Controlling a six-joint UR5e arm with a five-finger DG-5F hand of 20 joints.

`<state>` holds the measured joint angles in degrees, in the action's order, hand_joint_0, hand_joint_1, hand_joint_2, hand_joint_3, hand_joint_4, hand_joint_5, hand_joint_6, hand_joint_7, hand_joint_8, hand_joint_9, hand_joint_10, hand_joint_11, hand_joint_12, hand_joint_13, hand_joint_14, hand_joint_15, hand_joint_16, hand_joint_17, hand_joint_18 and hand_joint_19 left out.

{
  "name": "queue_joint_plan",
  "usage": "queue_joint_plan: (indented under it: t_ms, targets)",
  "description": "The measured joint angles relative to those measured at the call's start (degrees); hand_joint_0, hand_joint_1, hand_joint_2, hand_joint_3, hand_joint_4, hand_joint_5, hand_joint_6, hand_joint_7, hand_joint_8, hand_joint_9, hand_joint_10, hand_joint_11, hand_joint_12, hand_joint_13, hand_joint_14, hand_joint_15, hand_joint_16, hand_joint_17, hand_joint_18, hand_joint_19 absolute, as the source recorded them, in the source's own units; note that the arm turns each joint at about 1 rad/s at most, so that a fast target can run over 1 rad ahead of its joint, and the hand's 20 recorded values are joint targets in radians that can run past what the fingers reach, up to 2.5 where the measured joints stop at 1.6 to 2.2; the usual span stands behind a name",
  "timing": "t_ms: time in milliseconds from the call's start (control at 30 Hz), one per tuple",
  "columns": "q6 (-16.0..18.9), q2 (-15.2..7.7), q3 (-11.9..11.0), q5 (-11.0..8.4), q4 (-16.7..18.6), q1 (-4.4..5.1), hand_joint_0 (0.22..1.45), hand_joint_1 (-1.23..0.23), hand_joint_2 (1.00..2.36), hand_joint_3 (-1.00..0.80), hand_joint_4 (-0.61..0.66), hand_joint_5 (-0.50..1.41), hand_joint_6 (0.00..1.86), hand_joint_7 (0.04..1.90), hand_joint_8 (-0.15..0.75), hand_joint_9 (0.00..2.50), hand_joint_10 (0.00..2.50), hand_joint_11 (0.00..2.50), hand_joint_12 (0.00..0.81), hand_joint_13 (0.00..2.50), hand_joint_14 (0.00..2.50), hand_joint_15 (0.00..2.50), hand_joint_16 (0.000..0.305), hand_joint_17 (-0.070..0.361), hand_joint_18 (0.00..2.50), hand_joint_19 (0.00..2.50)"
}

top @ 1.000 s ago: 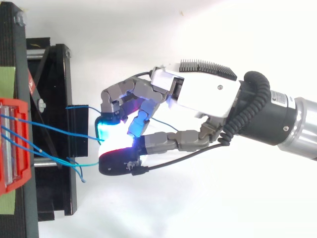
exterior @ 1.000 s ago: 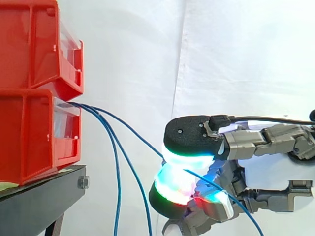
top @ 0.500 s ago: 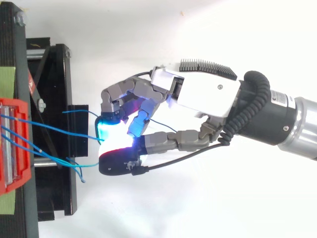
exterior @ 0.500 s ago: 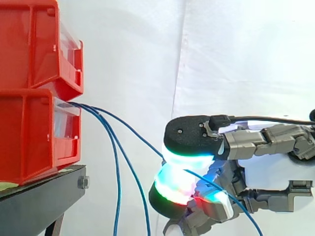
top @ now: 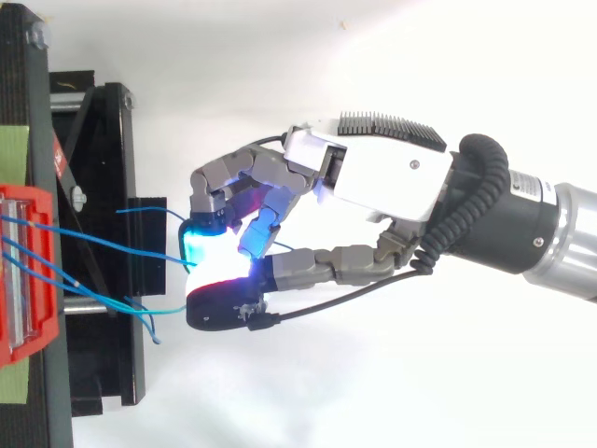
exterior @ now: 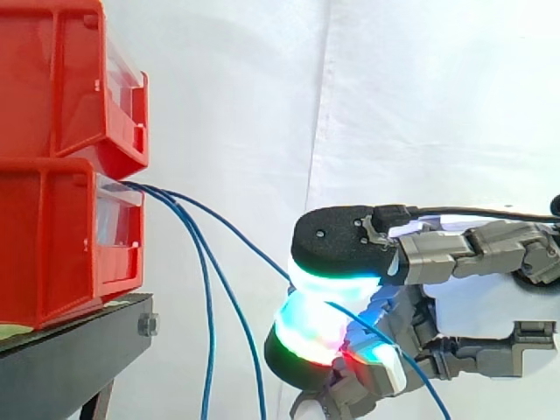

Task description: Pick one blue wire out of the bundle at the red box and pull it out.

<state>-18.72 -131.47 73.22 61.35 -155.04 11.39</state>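
I am watching the hand (top: 373,177) at the right, clenching; its glowing pads (exterior: 334,282) are pinching one blue wire (exterior: 254,248) between them; that wire is climbing left to the lower red bin (exterior: 61,236); two other wires (exterior: 209,315) are drooping beside the black stand (exterior: 70,363); a white curtain (exterior: 420,105) is hanging behind.

arm (top: 550,229): reaching in level from the right | hand (top: 373,177): fingers curling forward | fingertips (exterior: 337,241): upper and lower pads pressing together, glowing cyan, green and red, pinching a blue wire (top: 112,242)
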Motion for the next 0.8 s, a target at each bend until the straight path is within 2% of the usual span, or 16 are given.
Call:
queue_joint_plan:
  t_ms: [800]
  targets:
    - [0.0, 0.0, 0.0, -0.01, 0.0, 0.0, 0.63, -0.81, 1.02, -0.06, 0.03, -0.07, 0.86, 1.16, 0.251, 1.24, 0.02, 0.8, 0.354, 0.8, 0.02, 0.52, 0.048, 0.108, 0.58, 0.31]
